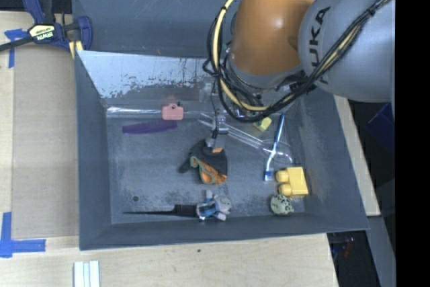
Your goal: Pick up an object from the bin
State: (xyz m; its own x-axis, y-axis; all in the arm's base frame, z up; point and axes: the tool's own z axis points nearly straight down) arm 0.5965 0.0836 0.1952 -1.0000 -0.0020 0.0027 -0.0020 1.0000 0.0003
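The grey bin [91, 144] holds several loose things, one of each kind. The arm [349, 37] comes in from the upper right of the frame, its orange cover [272, 27] hanging over the bin's upper middle. Below the cover, the hand [216, 139] points down at the middle of the floor. Whether it is open or closed I cannot tell.

Just beneath the hand lies one dark thing [205, 166] with orange and green patches, at the centre of the floor and apart from the rest. It is the nearest thing to the hand; whether the two touch I cannot tell.

At the foot of the upper wall there is one small pink piece [173, 111] and, just below and left of it, one purple stick [149, 128]. Along the lower edge lies one thin black rod [161, 211], with one small white-and-blue piece [213, 207] at its right end. In the lower right corner are one yellow block [293, 181] and one speckled ball [282, 205], close together. Above them is one clear piece with a blue-and-white end [272, 156], reaching up under the cables.

The left half of the floor, between the purple stick and the black rod, is bare. There is also free floor all round the dark thing. The right side is crowded and lies close to the right wall.
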